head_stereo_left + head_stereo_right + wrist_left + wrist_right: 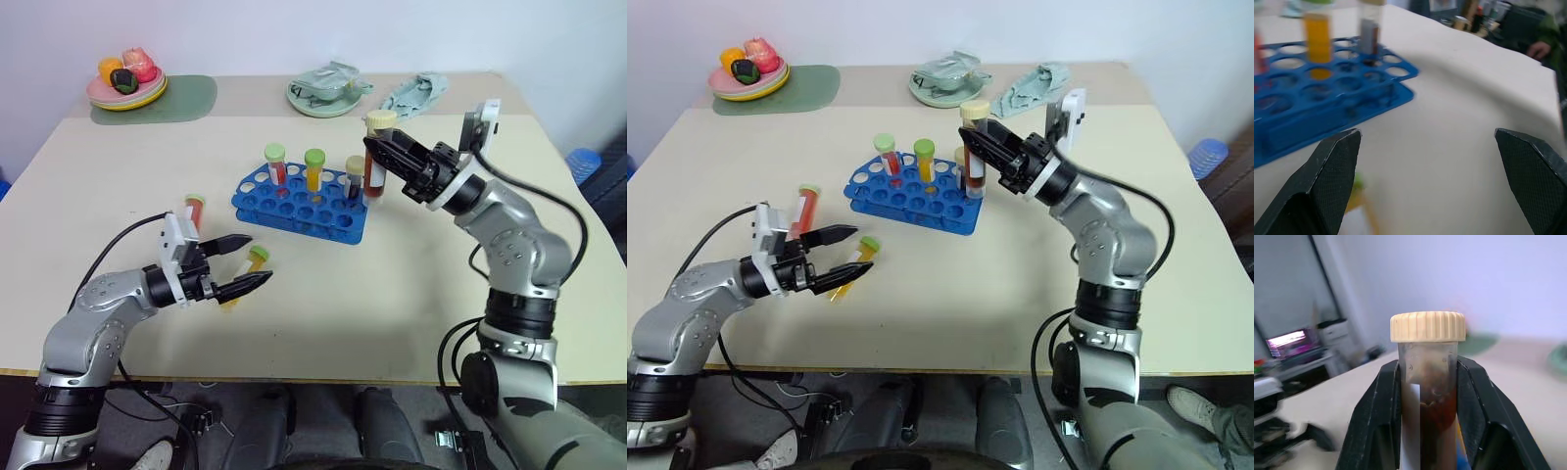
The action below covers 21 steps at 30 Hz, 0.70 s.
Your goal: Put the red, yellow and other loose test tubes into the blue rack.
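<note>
A: What do you see from the head, left eye first?

B: The blue rack [299, 203] sits in the middle of the bench [411, 294]. Three tubes already stand in it. The right tool [375, 149] is just above the rack's right end, squeezed tight on the brown tube [377, 157] with the cream cap. The tube stands up straight, cap on top.

A: And the left tool?

B: The left tool [253, 262] is in the lower left, wide open, holding nothing. A yellow tube [251, 266] lies flat on the bench between its tips. A red tube [195, 210] lies a bit further back, near the tool's wrist.

A: The right eye?

B: Same scene. The brown tube's bottom hangs over the rack's right end, so I think it needs to go straight down into a free hole. The right arm is the one to do it.

A: Left wrist view?

B: Two black fingers [1332, 176] spread far apart. The rack lies ahead in the upper left, and a bit of yellow tube shows low by one finger.

A: Right wrist view?

B: The fingers hug the brown tube on both sides, just under its cap.
</note>
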### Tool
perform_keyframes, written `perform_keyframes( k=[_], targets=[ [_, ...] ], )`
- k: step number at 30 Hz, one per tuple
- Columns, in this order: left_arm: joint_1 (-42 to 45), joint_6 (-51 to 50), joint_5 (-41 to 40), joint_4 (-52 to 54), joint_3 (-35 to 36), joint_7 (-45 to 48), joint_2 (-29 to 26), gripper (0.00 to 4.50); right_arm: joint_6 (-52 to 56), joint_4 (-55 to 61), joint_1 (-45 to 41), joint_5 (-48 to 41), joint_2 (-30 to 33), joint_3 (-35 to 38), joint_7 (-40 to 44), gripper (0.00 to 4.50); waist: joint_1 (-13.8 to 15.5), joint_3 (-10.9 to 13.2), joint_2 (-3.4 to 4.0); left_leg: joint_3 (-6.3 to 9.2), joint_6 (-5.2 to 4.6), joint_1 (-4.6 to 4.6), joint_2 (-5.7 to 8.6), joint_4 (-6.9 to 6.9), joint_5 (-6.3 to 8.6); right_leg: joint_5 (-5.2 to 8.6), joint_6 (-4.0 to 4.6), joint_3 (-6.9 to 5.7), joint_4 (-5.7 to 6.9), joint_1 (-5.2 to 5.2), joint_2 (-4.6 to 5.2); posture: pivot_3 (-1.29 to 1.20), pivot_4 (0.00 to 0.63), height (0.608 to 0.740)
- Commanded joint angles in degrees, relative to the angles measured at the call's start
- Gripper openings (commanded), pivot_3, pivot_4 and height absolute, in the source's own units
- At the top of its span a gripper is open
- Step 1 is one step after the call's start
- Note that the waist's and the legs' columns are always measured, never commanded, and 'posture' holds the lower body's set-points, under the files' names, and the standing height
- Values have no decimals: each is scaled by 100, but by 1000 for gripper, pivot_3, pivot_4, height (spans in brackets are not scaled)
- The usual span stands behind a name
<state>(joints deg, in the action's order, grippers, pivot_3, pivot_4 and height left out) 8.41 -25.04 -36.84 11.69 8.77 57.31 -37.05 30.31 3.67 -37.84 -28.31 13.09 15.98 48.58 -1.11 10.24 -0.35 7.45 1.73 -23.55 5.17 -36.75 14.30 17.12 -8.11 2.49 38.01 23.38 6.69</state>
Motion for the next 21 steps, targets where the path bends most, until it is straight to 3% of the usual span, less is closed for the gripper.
perform_keyframes(
  k=[1, 12, 21],
  targets=[
    [60, 311, 31, -130, 250, 0, 38, 4500, -1424, -379, 38, 180, -486, -141, -208, 1227, -17, -1, -1, 1, 2, 1, -1, 0, -1, 0, 0, 0, 2, -1, -2, 0, 150, 740],
    [-40, 445, -8, -193, 570, -348, 174, 4500, -4278, -2038, 507, 729, -1060, -797, 92, 1227, -142, -1, 0, 9, 17, 4, -6, 4, -10, 0, 1, -1, 9, 1, -10, 0, 150, 740],
    [-234, 444, -53, -54, 704, -448, 135, 4500, -5072, -3112, 385, 726, -1124, -881, 97, 1227, -155, -1, 0, 10, 47, 12, -8, 26, -28, -1, 2, 0, 9, 5, -13, 0, 150, 740]
  ],
)
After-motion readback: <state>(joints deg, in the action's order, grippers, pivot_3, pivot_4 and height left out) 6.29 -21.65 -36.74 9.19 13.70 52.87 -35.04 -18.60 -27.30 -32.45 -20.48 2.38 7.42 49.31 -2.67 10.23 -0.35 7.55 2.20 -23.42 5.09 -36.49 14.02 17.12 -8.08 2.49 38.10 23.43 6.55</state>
